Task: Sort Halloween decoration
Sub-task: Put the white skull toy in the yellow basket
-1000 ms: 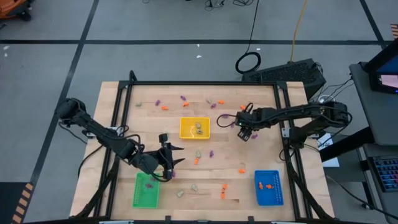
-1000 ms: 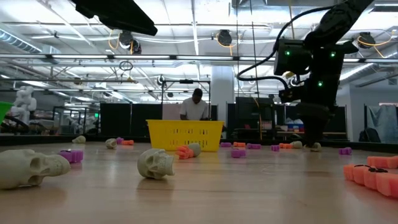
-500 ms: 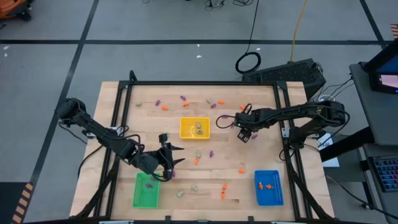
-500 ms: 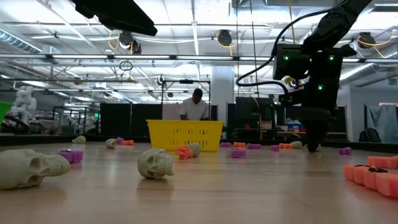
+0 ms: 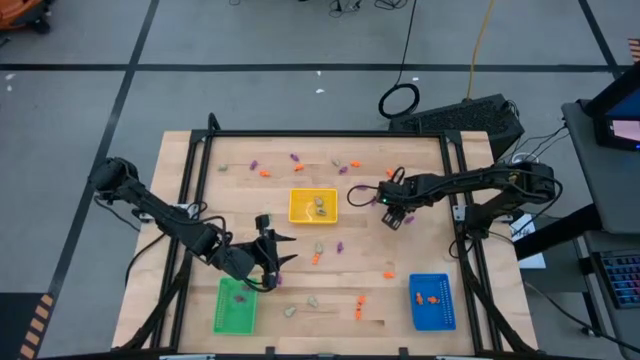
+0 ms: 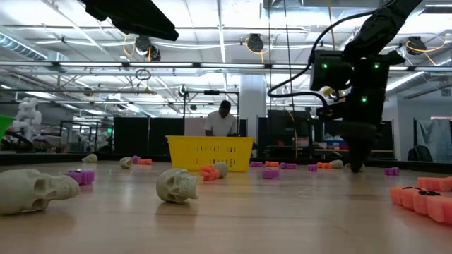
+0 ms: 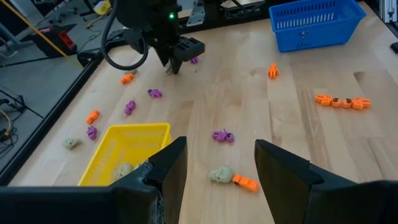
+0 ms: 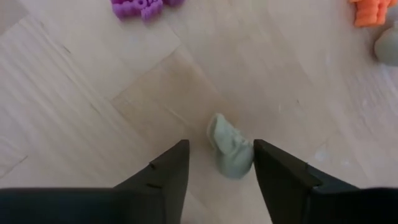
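Small orange, purple and pale Halloween trinkets lie scattered over the wooden table (image 5: 300,240). My right gripper (image 5: 392,215) points down at the table right of the yellow tray (image 5: 313,206). It is open, with one pale trinket (image 8: 230,149) lying on the wood between its fingers. My left gripper (image 5: 275,255) hangs open above the table beside the green tray (image 5: 235,303), with nothing between its fingers (image 7: 217,168). In the low view, pale skulls (image 6: 176,185) lie near the camera and my right gripper (image 6: 355,166) reaches down to the table. My right gripper comes from above with one finger on each side of the pale trinket. The trinket lies on the table close against the inner side of one finger (image 8: 273,168); whether they touch I cannot tell. The other finger (image 8: 168,171) stands apart from it.
A blue tray (image 5: 432,300) with orange trinkets stands at the near right. Pale trinkets lie in the yellow tray. A purple trinket (image 8: 140,7) and an orange one (image 8: 373,11) lie close to my right gripper. A black frame (image 5: 325,134) runs round the table. A person stands far behind.
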{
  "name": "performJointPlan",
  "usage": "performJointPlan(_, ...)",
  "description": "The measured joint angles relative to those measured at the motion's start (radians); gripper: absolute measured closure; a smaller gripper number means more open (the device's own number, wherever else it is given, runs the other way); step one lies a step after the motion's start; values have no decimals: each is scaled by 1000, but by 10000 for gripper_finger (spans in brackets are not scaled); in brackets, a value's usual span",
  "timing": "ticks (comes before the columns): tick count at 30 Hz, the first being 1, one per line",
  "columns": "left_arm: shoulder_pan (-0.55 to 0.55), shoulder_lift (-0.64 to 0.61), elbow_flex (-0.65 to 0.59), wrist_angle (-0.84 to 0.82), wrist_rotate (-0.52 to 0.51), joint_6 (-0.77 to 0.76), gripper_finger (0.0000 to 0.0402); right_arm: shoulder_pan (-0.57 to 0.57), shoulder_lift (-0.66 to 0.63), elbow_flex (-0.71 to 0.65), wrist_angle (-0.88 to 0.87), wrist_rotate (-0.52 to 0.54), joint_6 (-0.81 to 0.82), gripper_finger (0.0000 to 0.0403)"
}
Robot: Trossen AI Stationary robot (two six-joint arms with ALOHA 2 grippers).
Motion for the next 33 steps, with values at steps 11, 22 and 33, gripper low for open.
performJointPlan(11,0,0,0,0,0,0,215,0,0,0,-37,-1,3,304)
performJointPlan(22,0,0,0,0,0,0,215,0,0,0,22,2,6,261)
performJointPlan(33,0,0,0,0,0,-1,215,0,0,0,73,6,-7,238)
